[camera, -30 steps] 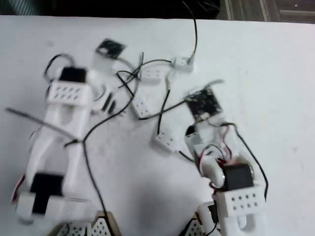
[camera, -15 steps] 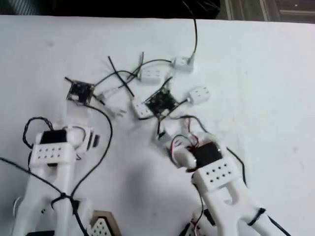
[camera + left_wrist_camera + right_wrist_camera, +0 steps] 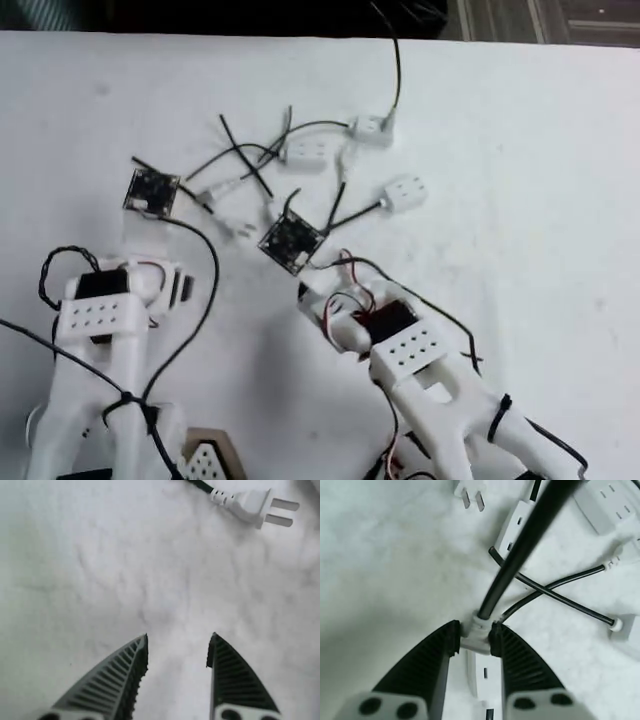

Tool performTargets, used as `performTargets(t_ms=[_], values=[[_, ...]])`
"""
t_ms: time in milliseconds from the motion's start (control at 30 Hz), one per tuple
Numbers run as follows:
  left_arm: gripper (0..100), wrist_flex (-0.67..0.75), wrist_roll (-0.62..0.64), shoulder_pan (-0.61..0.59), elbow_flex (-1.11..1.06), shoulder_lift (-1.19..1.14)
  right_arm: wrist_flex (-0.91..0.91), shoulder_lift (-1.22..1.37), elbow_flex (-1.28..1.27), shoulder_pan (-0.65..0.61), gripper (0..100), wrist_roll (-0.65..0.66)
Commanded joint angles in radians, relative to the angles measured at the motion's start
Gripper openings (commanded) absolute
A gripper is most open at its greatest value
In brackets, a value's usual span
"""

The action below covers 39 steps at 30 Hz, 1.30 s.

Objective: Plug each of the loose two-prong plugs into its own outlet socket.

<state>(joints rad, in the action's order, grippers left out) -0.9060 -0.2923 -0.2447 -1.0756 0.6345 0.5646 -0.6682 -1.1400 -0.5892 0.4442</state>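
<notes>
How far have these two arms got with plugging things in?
Nothing looks surely finished. In hand: the right gripper is shut on a black-corded plug standing on an outlet block; whether its prongs are fully in, I cannot tell. Left to do: a white plug lies loose on the table ahead of the open left gripper, and another outlet shows empty slots.

— The high view?
— Above the white table (image 3: pixel 540 150), looking down from its near edge.
— The wrist views?
— Close over it, looking past the dark ribbed left gripper (image 3: pixel 177 639) and right gripper (image 3: pixel 474 627) at patches the high view shares.
</notes>
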Motion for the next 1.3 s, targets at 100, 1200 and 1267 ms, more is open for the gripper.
performTargets(t_ms=[100,1200,1267], values=[[21,0.015,-0.002,-0.005,0.005,0.027,-0.088,0.012,0.002,0.013,1.7,0.017],[21,0.021,-0.002,-0.004,0.005,0.022,-0.105,0.140,0.023,0.067,1.7,0.100],[21,0.021,-0.002,-0.004,0.005,0.022,-0.105,0.142,0.023,0.071,1.7,0.100]])
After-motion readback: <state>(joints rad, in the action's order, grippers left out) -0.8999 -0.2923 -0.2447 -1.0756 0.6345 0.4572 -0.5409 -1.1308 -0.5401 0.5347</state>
